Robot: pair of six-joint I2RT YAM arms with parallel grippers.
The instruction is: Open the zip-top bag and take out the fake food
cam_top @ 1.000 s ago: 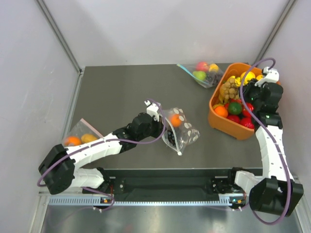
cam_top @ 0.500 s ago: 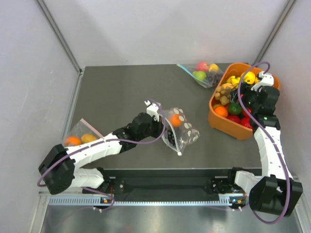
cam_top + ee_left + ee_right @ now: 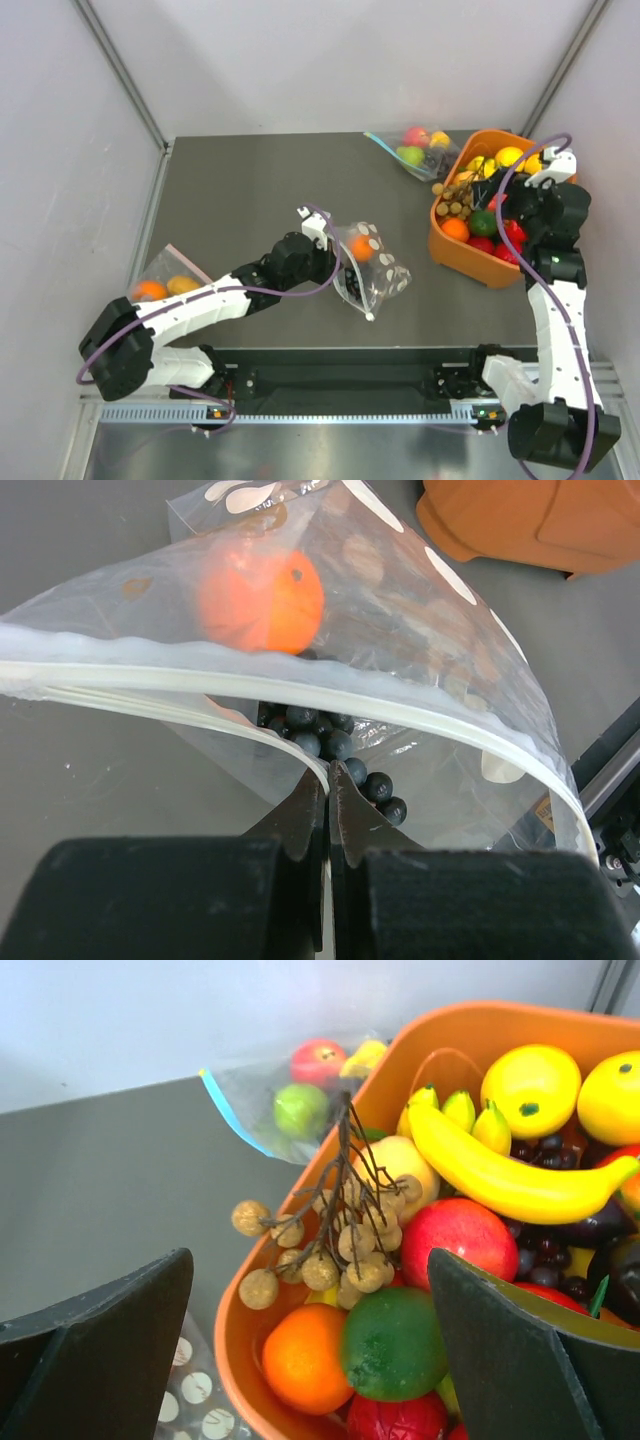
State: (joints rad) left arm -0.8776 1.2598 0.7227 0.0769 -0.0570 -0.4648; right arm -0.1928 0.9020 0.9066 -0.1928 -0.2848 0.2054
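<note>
The zip-top bag [image 3: 375, 268], clear with white dots, hangs lifted at mid-table. My left gripper [image 3: 334, 262] is shut on one lip of its mouth, and in the left wrist view the gripper [image 3: 328, 780] pinches that white zip edge. The mouth gapes open. Inside the zip-top bag [image 3: 420, 680] are an orange ball [image 3: 260, 598] and dark berries [image 3: 330, 742]. My right gripper [image 3: 310, 1260] stands open and empty over the orange bin [image 3: 462, 252]. A tan berry bunch [image 3: 340, 1225] lies draped over the bin's left rim, beside a banana [image 3: 500, 1165].
The orange bin [image 3: 470, 1025] holds several other toy fruits. A clear bag with a blue strip [image 3: 412, 150] lies behind it. Another clear bag with a pink edge [image 3: 165, 280] lies at the left table edge. Grey walls close in three sides.
My right gripper has opened and let go of the tan berry bunch, which now rests on the bin's rim. The right arm drew back to the right. The left arm held still.
</note>
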